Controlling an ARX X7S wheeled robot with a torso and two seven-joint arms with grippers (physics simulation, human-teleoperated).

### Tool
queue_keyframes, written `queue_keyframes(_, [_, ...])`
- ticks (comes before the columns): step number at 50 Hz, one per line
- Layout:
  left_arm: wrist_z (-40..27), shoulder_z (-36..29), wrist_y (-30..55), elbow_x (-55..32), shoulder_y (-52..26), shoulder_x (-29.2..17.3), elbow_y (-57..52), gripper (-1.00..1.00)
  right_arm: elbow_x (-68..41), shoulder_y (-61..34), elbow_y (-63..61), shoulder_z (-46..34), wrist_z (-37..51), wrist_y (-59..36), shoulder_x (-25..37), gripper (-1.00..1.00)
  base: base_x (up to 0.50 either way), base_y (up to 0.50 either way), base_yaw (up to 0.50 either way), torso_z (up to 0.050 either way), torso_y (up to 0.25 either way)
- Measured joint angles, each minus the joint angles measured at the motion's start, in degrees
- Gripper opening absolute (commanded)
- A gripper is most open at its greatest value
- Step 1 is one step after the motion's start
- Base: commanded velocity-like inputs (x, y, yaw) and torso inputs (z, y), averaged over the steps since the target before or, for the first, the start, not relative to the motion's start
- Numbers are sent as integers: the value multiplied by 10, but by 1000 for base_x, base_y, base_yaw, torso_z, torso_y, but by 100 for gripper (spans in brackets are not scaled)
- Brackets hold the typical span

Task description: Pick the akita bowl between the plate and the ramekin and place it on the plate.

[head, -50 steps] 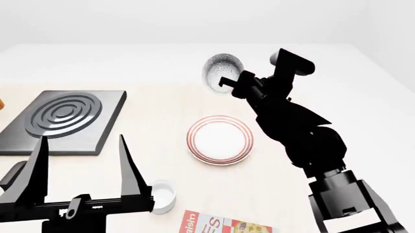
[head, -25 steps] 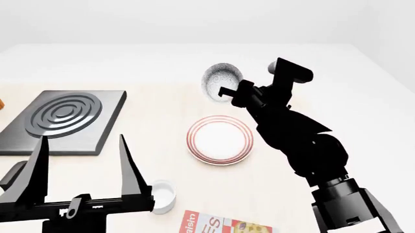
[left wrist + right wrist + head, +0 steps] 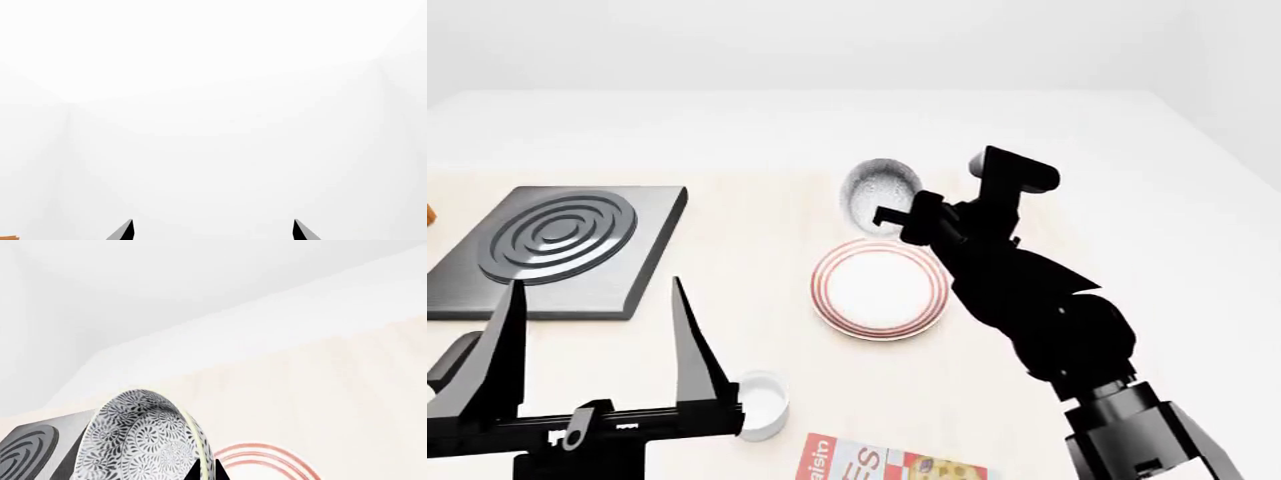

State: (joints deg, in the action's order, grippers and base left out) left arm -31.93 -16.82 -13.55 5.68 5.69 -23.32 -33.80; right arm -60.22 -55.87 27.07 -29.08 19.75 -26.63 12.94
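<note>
The akita bowl (image 3: 878,190), white with a grey pattern, hangs tilted on its side just beyond the far rim of the plate (image 3: 878,288). My right gripper (image 3: 894,215) is shut on the bowl's rim. In the right wrist view the bowl (image 3: 140,440) fills the lower left, its rim pinched in my right gripper (image 3: 208,470), and the plate's red rings (image 3: 267,455) show behind it. The white ramekin (image 3: 763,400) stands near the front, beside my left gripper (image 3: 598,284). That gripper is open and holds nothing; in the left wrist view the left gripper (image 3: 213,222) shows only its tips.
A dark grey square slab with raised concentric rings (image 3: 561,245) lies at the left and shows again as the ringed slab (image 3: 27,450). A printed box (image 3: 881,462) lies at the front edge. The light tabletop (image 3: 747,250) ends at a white floor beyond.
My right gripper has carried the bowl down and nearer, from well beyond the plate to just past its far rim. The left arm has not moved.
</note>
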Motion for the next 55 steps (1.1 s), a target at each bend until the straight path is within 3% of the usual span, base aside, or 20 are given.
queue_keyframes(55, [-10,-8,-12,1,-3,-6,15,100,24,27,-4,-51,-27,-15,25,-100,0,0,0,0,1])
